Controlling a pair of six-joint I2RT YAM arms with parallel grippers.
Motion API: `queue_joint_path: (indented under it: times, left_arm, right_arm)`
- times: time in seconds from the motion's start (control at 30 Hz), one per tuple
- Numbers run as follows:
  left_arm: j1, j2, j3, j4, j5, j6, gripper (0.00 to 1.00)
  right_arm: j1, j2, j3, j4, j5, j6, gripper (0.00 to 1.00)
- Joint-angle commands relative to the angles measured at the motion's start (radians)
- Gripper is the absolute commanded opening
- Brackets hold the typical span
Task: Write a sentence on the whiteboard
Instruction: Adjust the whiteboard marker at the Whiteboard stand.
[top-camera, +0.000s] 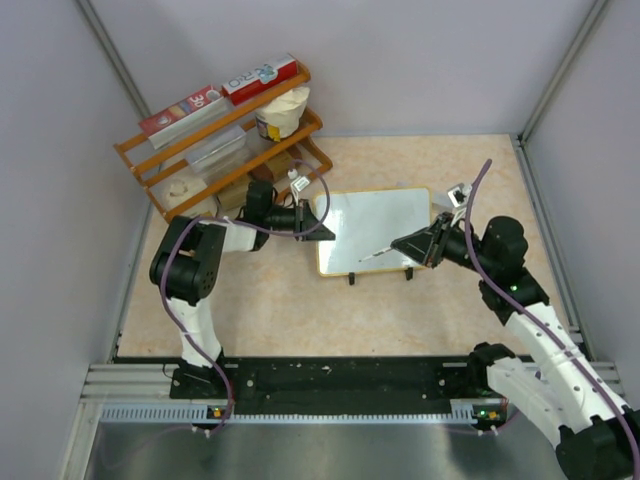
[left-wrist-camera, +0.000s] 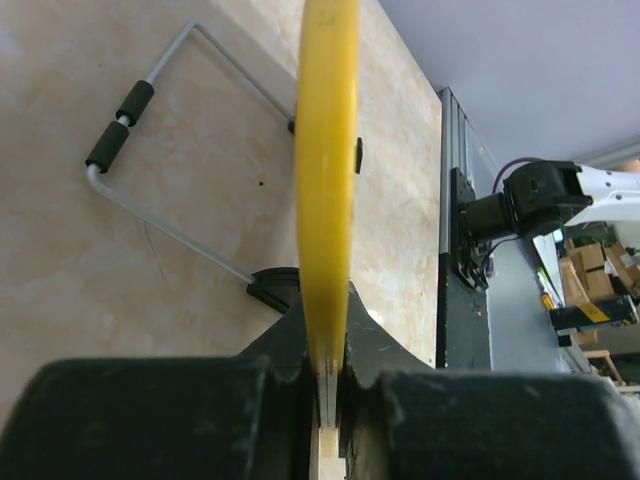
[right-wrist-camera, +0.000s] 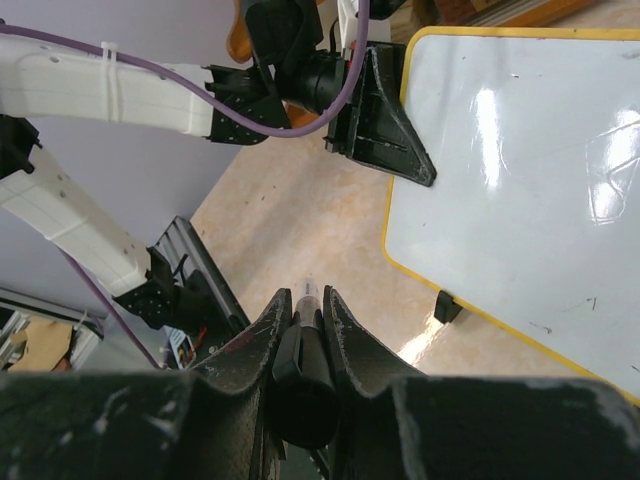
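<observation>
The whiteboard (top-camera: 375, 228) lies near the table's middle, with a tan-yellow frame and black feet (top-camera: 352, 279). Its surface looks blank; no lettering shows, only faint specks. My left gripper (top-camera: 318, 222) is shut on the board's left edge, which appears as a yellow strip (left-wrist-camera: 328, 150) between my left gripper's (left-wrist-camera: 327, 365) jaws. My right gripper (top-camera: 405, 245) is shut on a black marker (top-camera: 378, 254) that points left over the board's near part. In the right wrist view the marker (right-wrist-camera: 305, 340) sits between the fingers, beside the board (right-wrist-camera: 520, 170). I cannot tell whether the tip touches.
An orange wooden rack (top-camera: 220, 130) with boxes and a tub stands at the back left. A bent wire stand with black foam grips (left-wrist-camera: 120, 125) lies under the board. A metal rail (top-camera: 300, 385) runs along the near edge. Grey walls enclose the table.
</observation>
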Motion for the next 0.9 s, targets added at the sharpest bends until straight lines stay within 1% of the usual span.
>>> queue_joint_path:
  times: [0.0,0.2,0.4,0.67,0.7,0.87]
  left_arm:
    - [0.0,-0.018,-0.014,-0.036,-0.022,0.089,0.0]
    - [0.002,-0.03,-0.046,-0.054,0.001,0.132,0.0]
    - [-0.006,-0.046,-0.094,-0.045,0.02,0.136,0.0]
    - [-0.076,-0.073,-0.129,-0.068,0.001,0.155,0.0]
    - [-0.083,-0.073,-0.127,-0.069,0.0,0.155,0.0]
    - [-0.121,-0.081,-0.13,-0.088,-0.023,0.161,0.0]
  right_arm:
    - [-0.004,-0.023,-0.005,0.025,0.001,-0.003,0.0]
    - [-0.003,-0.037,-0.004,0.011,0.006,-0.011,0.0]
    - [-0.003,-0.049,-0.005,-0.004,0.015,-0.023,0.0]
    - [-0.003,-0.064,-0.007,-0.004,0.039,-0.034,0.0]
    - [-0.003,-0.063,-0.007,-0.03,0.041,-0.04,0.0]
    - [-0.003,-0.061,-0.002,-0.047,0.053,-0.046,0.0]
